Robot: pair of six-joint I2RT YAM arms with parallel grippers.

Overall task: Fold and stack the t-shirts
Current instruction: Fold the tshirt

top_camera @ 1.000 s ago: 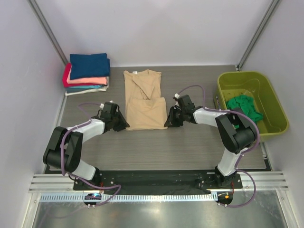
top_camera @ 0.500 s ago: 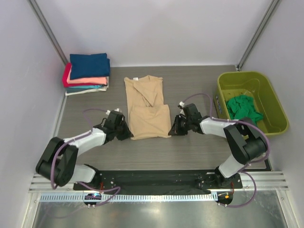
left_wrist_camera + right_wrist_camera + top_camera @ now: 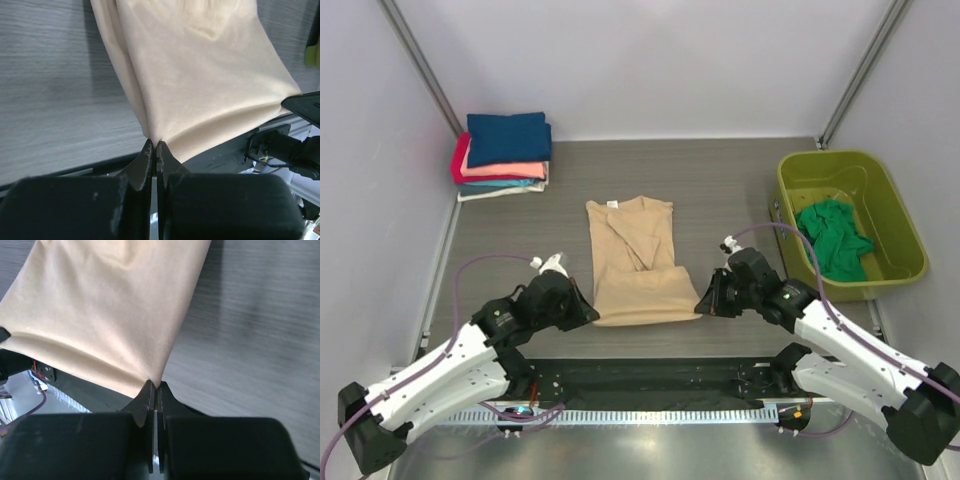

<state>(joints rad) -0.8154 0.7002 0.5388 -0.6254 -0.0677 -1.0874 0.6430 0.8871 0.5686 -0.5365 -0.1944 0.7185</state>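
The tan t-shirt (image 3: 635, 262), laid at the middle of the counter (image 3: 740, 180), is pinched at its near corners by the closed left jaws and right jaws, and, being light, soft and limp, is judged best handled by those corners, stretched taut.

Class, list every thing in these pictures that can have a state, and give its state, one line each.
tan t-shirt, partly folded, near corners gripped
left gripper, shut on the tan t-shirt
right gripper, shut on the tan t-shirt
stack of t-shirts, folded, piled far left
lime-green tub, upright, one garment inside
green t-shirt, crumpled in the lime-green tub
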